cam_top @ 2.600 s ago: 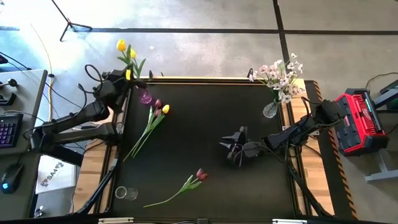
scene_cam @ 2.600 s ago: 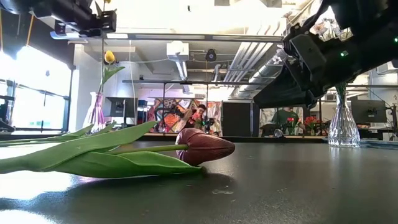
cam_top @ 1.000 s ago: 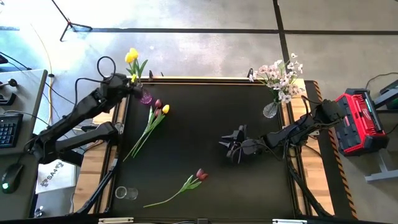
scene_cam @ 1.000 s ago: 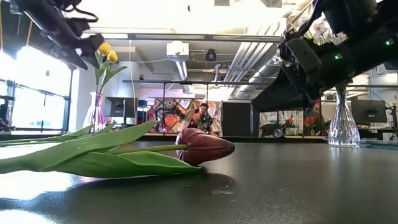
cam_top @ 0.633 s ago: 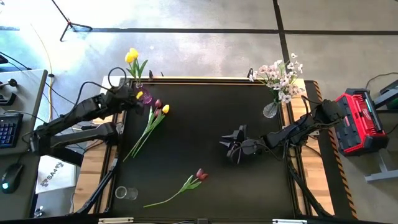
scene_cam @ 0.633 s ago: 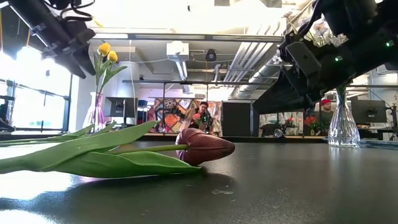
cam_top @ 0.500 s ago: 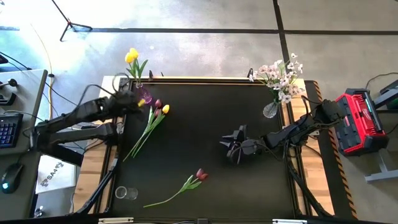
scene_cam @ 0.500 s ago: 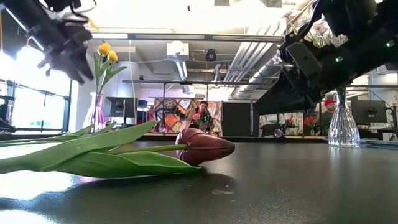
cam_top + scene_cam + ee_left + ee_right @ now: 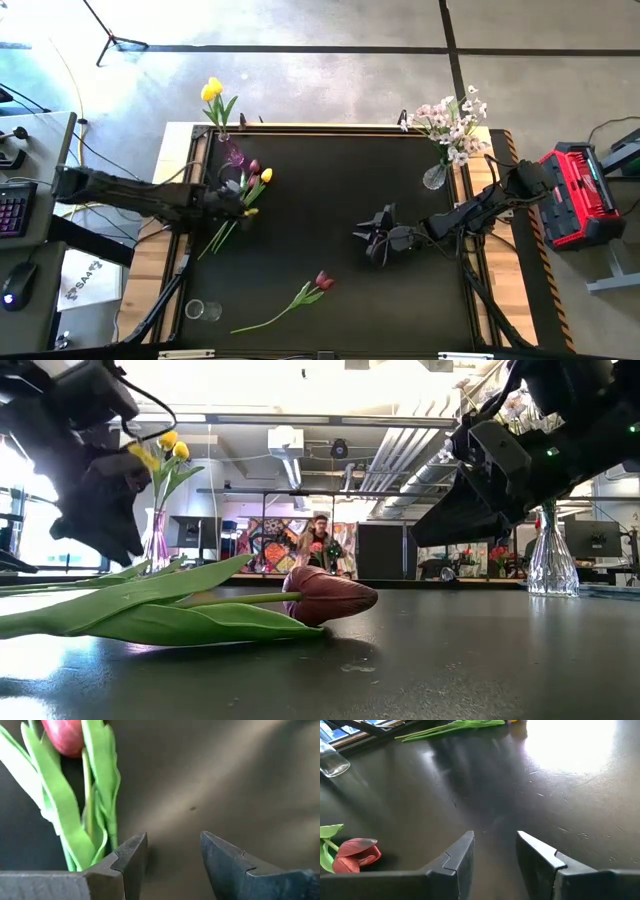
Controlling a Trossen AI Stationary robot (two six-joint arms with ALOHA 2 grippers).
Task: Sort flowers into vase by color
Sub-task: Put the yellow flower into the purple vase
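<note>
Two yellow tulips [image 9: 212,90] stand in the purple vase [image 9: 232,155] at the far left corner. Two dark red tulips [image 9: 254,167] and a yellow tulip [image 9: 266,175] lie side by side on the black mat, stems [image 9: 222,228] toward the near left. My left gripper [image 9: 242,207] hovers open over them; its fingers [image 9: 131,857] stand just beside the green leaves [image 9: 65,805], nothing between them. Another dark red tulip [image 9: 322,281] lies near the front. My right gripper [image 9: 372,243] waits open above mid-table. Pale pink-white sprays [image 9: 450,120] stand in a clear vase [image 9: 435,178] at the far right.
A small clear glass [image 9: 200,310] lies at the near left corner of the mat. A red box [image 9: 575,195] sits off the table's right side. Bare mat [image 9: 320,190] lies between the two arms. A person [image 9: 320,545] stands in the room behind.
My left gripper has swung away from the purple vase toward the table's near edge, come down and tipped its fingers downward, ending over the lying group of tulips. The yellow tulips stay in the vase.
</note>
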